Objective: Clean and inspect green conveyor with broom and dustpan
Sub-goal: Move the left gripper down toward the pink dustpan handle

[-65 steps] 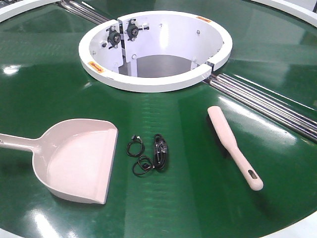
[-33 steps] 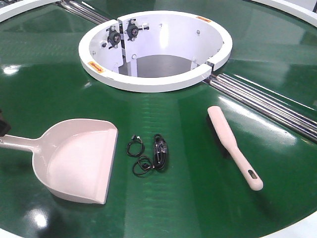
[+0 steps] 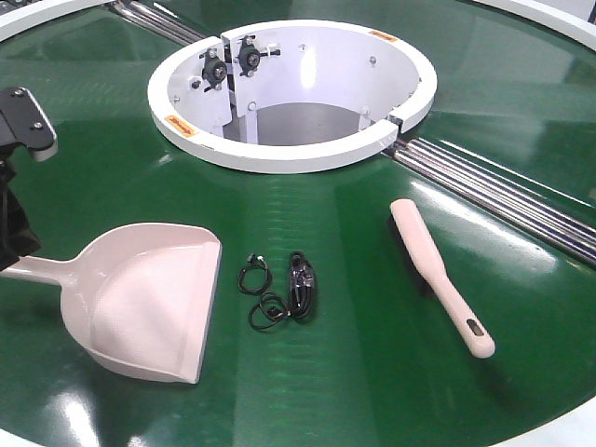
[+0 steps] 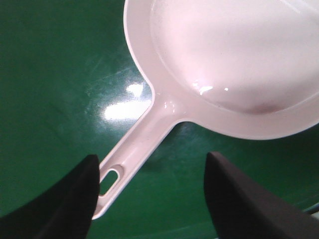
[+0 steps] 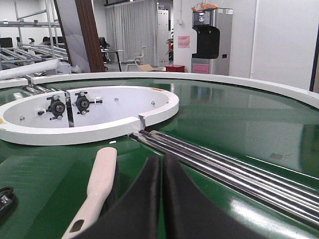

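The pale-pink dustpan (image 3: 149, 298) lies on the green conveyor (image 3: 372, 372) at the left, mouth facing right. Its handle (image 4: 139, 149) runs toward my left gripper (image 4: 149, 189), which is open above the handle's slotted end, jaws on either side, not touching. The left arm shows at the left edge of the front view (image 3: 19, 186). The pale-pink broom (image 3: 438, 275) lies on the belt at the right, bristles down. In the right wrist view the broom (image 5: 97, 186) lies just left of my right gripper (image 5: 162, 164), which is shut and empty.
A small black coiled cable (image 3: 284, 291) lies on the belt between dustpan and broom. The white hub ring (image 3: 289, 149) stands behind them, with metal roller strips (image 3: 503, 196) running to the right. The belt's white outer rim (image 3: 568, 428) curves at the front right.
My left arm has come into the front view at the left edge and now sits over the dustpan handle's end. Dustpan, broom and cable have not moved.
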